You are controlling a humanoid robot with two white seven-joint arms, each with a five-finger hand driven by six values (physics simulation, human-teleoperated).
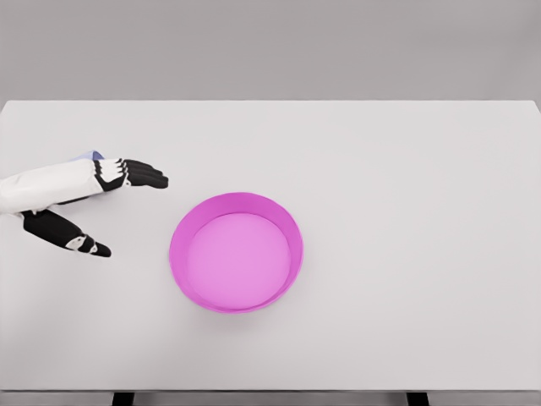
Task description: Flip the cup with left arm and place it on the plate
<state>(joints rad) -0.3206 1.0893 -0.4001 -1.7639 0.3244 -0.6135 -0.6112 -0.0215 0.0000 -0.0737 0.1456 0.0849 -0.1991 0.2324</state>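
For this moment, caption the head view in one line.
Left hand with spread fingers beside the magenta plate on the white table.

Single head view, looking down on table (406, 169).

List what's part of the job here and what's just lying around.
Job:
- left hand, fingers spread, at the table's left
- pink plate, nothing on it
- cup: only a pale blue sliver peeks out behind the hand, probably it

Just there:
- white table, nothing else on it
- right arm not in view
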